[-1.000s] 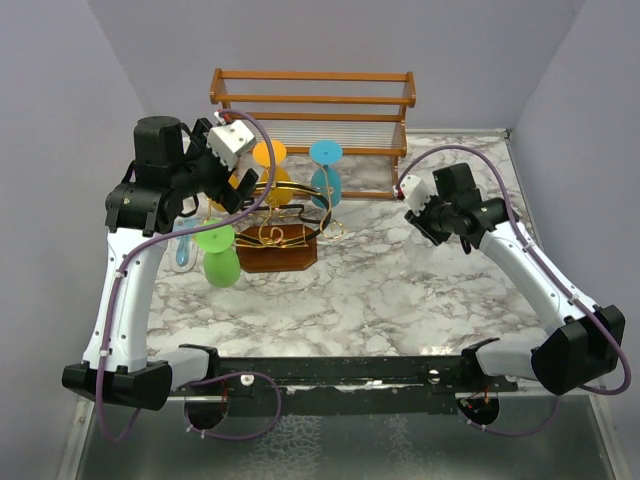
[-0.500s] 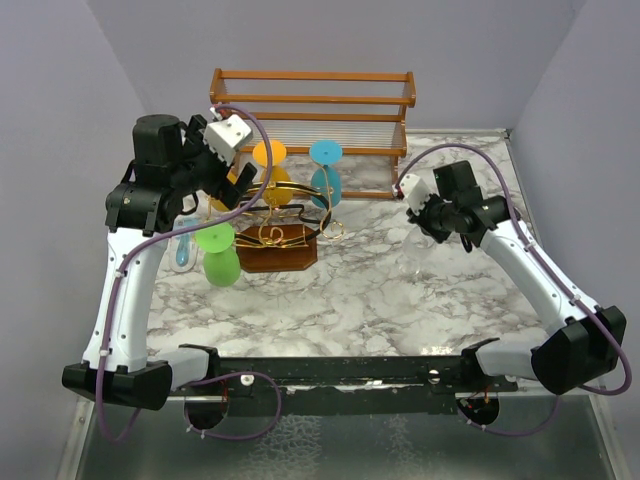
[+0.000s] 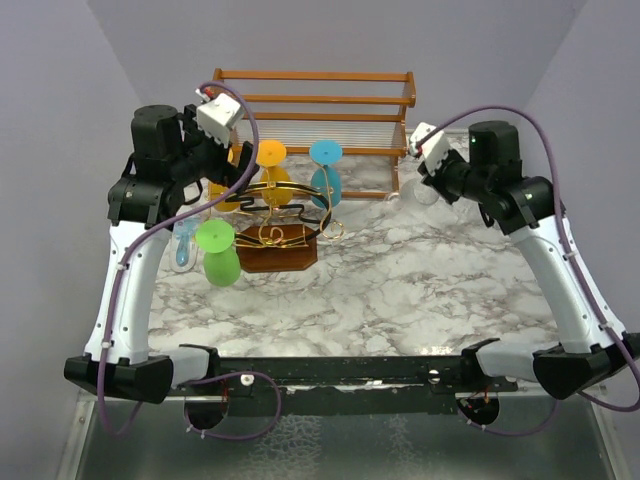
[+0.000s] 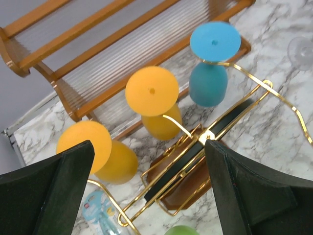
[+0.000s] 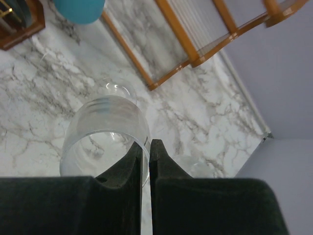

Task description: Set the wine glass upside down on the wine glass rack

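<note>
Right gripper (image 5: 145,147): fingers pressed almost together, pinching the thin wall of the clear wine glass (image 5: 100,128) at its rim, with the bowl's mouth towards the wrist. We record the glass held up off the marble table (image 3: 400,290) at the right rear, near the right end of the wooden shelf (image 3: 312,100) and well apart from the wine glass rack (image 3: 283,236). The rack, gold and black wire on a dark wooden base, stands left of centre just in front of the shelf. Hung upside down on it we count a green glass (image 3: 219,252), two orange glasses (image 4: 152,100) and a blue glass (image 4: 210,66). Left gripper (image 4: 147,144): fingers spread wide, nothing between them, raised above the rack's left rear. A pale blue item (image 3: 184,246) lies on the table left of the rack; we cannot tell what it is.
</note>
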